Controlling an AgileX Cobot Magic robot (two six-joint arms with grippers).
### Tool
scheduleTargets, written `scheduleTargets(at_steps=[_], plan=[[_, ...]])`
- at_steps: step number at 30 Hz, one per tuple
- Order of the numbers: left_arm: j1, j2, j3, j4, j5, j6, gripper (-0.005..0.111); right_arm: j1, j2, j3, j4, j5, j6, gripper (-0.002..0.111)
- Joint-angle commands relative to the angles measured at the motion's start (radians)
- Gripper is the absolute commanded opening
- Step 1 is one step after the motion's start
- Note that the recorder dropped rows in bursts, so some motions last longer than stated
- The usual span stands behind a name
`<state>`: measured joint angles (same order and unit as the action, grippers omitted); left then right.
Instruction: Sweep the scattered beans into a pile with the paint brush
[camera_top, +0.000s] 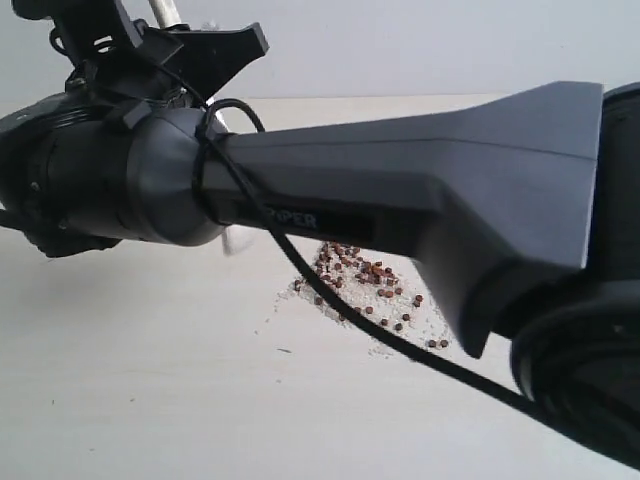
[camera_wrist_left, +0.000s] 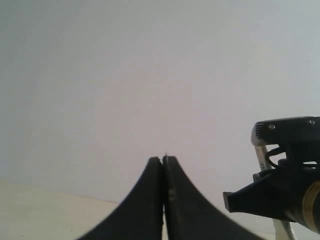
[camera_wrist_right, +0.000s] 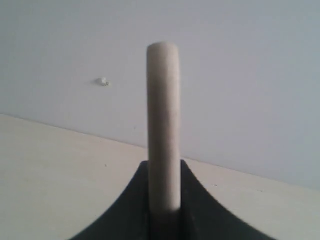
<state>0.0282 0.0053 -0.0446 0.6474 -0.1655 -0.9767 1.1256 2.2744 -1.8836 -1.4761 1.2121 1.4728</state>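
Note:
The reddish-brown beans (camera_top: 362, 277) lie in a loose pile on the pale table, mixed with whitish crumbs. My right arm (camera_top: 400, 190) crosses the exterior view in front of them. My right gripper (camera_wrist_right: 164, 167) is shut on the paint brush (camera_wrist_right: 163, 115), whose cream handle stands edge-on between the jaws. In the exterior view the handle end (camera_top: 166, 10) pokes up at the top left. A whitish blur (camera_top: 238, 240) below the arm, left of the beans, may be the bristles. My left gripper (camera_wrist_left: 163, 159) is shut and empty, pointing at the wall.
A black cable (camera_top: 330, 300) hangs from the right arm across the beans. The pale table (camera_top: 150, 380) meets a grey-white wall (camera_wrist_right: 240, 60) at the back. The right arm's gripper body (camera_wrist_left: 285, 175) shows beside my left gripper.

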Motion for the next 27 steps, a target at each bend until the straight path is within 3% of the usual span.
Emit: scheduleTargets(at_steps=[1,5,8,13,23,27], plan=[[0.001,-0.005,0.006,0.004,0.0,0.004,0.0,-0.01,-0.09,0.117,0.003,0.009,-0.003,0.0],[0.001,-0.005,0.006,0.004,0.0,0.004,0.0,-0.011,-0.268,0.41,-0.162,0.009,0.206,0.0],[0.001,-0.005,0.006,0.004,0.0,0.004,0.0,0.009,-0.368,0.548,-0.254,0.009,0.246,0.0],[0.001,-0.005,0.006,0.004,0.0,0.004,0.0,0.002,-0.67,0.902,-0.268,-0.034,0.446,0.0],[0.001,-0.005,0.006,0.004,0.0,0.004,0.0,-0.005,-0.992,1.177,-0.268,0.009,0.379,0.0],[0.001,-0.005,0.006,0.004,0.0,0.004,0.0,-0.065,-1.071,1.284,-0.268,0.009,0.438,0.0]])
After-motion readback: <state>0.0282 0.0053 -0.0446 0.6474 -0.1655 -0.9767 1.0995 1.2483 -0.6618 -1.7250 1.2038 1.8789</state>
